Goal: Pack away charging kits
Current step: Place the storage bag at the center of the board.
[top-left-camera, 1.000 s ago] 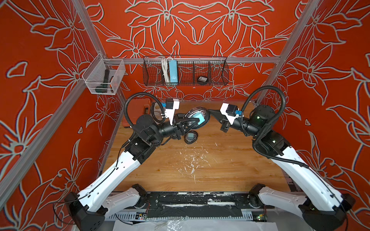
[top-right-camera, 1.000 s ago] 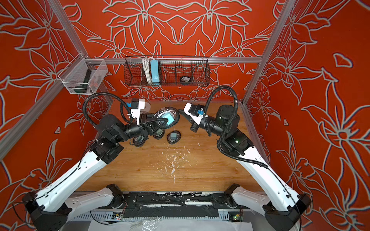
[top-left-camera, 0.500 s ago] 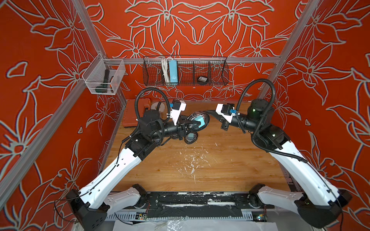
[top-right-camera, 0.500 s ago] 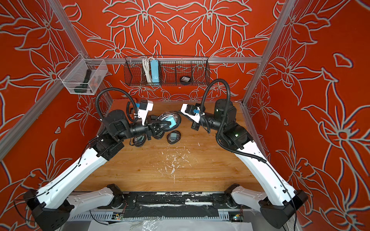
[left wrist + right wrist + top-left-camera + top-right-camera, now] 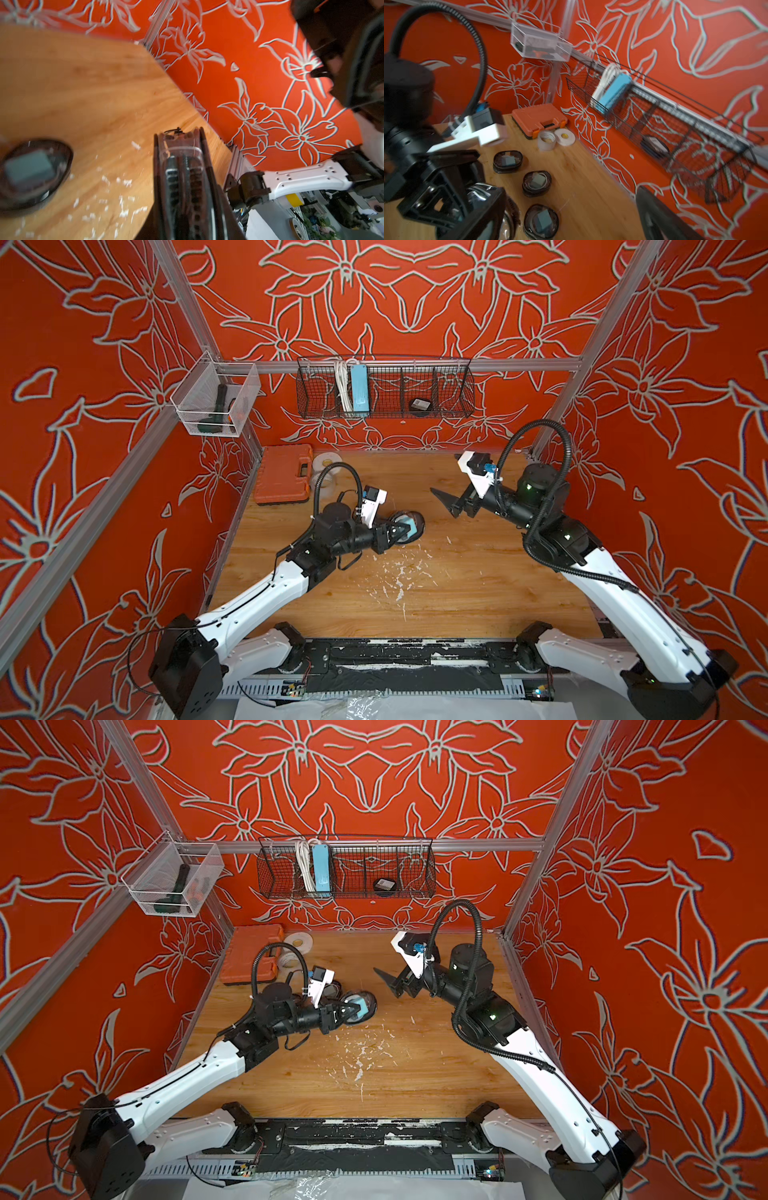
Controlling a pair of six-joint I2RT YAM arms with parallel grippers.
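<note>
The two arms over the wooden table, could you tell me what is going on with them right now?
The left hand grips a clear oval case with a teal adapter inside. The right hand is open and empty, raised over the table a little apart from that case. In the right wrist view, three more cases, each also filled, lie on the table not far from the orange toolbox.
</note>
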